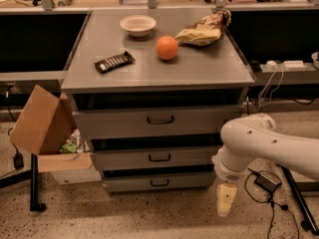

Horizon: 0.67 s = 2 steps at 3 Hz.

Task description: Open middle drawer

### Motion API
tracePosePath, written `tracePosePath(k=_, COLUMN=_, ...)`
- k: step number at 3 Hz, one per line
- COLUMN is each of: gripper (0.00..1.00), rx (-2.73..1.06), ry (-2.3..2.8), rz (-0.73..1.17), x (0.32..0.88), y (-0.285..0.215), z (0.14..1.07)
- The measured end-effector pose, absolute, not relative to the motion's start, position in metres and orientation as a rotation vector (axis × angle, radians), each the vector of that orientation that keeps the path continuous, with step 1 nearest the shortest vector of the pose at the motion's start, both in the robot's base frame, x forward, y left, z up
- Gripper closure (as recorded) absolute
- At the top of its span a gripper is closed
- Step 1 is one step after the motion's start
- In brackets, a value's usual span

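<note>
Tool (pixel 226 199) hangs lower right, its state untellable; middle drawer (pixel 124 160) spans left-right, facing camera.

Dim, warm overhead light; the gripper (pixel 226 199) glows pale at lower right.

middle drawer (pixel 157 159): grey flat front, small dark centred handle, looks shut, level. gripper (pixel 226 199) hangs low to its right, apart.

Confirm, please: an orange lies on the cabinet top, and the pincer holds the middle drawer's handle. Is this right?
No. The camera view shows the pincer hanging low, right of the cabinet, not touching the middle drawer. The orange does lie on top.
</note>
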<state>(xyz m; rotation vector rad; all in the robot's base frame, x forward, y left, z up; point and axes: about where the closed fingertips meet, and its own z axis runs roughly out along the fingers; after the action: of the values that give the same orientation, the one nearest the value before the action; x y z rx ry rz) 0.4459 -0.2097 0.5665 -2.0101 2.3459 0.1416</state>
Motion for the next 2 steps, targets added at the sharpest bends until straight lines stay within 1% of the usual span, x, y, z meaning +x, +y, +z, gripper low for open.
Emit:
tracePosePath(k=1, gripper=0.00, rx=-1.987, ry=2.281, rz=0.193, x=0.469, y=-0.220, z=0.508)
tracePosePath(k=2, gripper=0.00, rx=-2.041, ry=2.104, rz=0.265, x=0.492, y=-0.220, z=0.456)
